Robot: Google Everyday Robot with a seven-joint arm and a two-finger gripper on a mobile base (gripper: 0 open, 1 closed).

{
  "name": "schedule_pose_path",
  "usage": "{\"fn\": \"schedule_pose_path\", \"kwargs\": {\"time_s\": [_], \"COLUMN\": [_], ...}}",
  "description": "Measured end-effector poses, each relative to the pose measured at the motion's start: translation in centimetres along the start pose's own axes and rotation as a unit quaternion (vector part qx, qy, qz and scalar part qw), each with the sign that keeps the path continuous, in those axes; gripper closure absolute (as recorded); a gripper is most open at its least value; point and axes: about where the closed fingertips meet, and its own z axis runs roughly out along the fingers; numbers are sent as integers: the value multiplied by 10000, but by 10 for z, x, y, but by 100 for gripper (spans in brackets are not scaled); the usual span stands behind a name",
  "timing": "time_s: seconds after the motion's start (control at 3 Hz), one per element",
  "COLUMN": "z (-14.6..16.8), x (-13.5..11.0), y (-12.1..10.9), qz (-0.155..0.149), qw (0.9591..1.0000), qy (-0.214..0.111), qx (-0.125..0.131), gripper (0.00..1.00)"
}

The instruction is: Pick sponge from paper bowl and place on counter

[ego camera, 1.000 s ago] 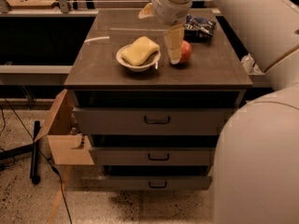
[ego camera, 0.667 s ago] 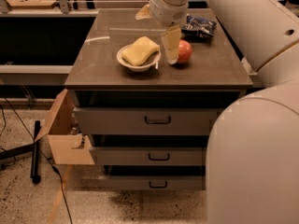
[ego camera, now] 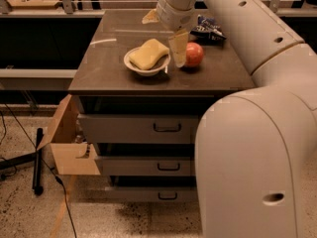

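Observation:
The pale yellow sponge (ego camera: 148,53) lies in the white paper bowl (ego camera: 131,64) near the middle of the dark counter (ego camera: 104,73). My gripper (ego camera: 163,41) hangs over the bowl's right side, pointing down, and is open. One yellowish finger (ego camera: 178,48) stands just right of the bowl, between it and the apple. The other finger (ego camera: 150,17) shows behind the bowl. The gripper holds nothing, and the sponge is apart from it.
A red apple (ego camera: 194,54) sits right of the bowl, close to the front finger. A dark snack bag (ego camera: 208,27) lies at the back right. Three drawers (ego camera: 166,128) face me below. An open cardboard box (ego camera: 69,145) stands at the cabinet's left.
The gripper has shifted slightly left, closer to the bowl. My arm fills more of the right side of the view. The sponge and bowl have not moved.

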Motion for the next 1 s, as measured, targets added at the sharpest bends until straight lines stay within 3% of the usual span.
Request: {"fn": "schedule_pose_path", "kwargs": {"time_s": [1.0], "z": [35], "x": [-8], "y": [-34], "qz": [-345], "qw": [9990], "qy": [-270], "qx": [-42], "gripper": [0]}}
